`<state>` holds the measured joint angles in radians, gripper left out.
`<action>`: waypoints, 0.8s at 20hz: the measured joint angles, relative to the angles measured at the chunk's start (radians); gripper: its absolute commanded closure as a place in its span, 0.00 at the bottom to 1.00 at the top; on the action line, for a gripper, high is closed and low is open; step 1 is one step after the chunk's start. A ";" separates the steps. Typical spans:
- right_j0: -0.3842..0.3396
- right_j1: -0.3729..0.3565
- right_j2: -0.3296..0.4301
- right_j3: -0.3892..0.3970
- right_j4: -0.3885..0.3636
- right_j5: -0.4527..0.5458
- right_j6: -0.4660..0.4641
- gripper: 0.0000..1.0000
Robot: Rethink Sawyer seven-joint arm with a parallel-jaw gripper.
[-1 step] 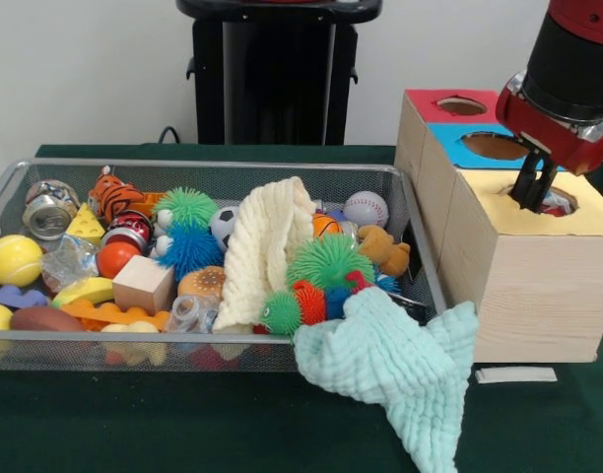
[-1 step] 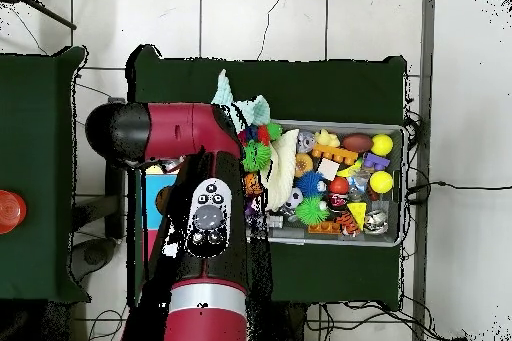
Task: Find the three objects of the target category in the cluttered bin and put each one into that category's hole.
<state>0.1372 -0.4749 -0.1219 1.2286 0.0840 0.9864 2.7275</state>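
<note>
A red-and-silver object [image 1: 554, 204], seemingly a drink can, sits in the hole of the yellow-topped box [image 1: 523, 261], just beside and below the fingertips. The gripper [image 1: 531, 194] hangs over that hole, fingers narrow; whether they grip the object I cannot tell. Behind the fingers lie the blue hole [image 1: 496, 146] and red hole [image 1: 461, 104]. If the object clings or catches on the rim, it may lift back out. Similar cans [image 1: 47, 209] lie far across in the wire bin [image 1: 6, 187].
</note>
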 measured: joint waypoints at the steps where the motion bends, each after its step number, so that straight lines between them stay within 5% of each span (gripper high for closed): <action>1: 0.000 -0.002 0.000 0.002 0.000 0.000 0.000 1.00; 16: -0.002 -0.001 0.001 0.011 -0.008 -0.029 0.000 1.00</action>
<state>0.1355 -0.4755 -0.1206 1.2400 0.0756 0.9574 2.7275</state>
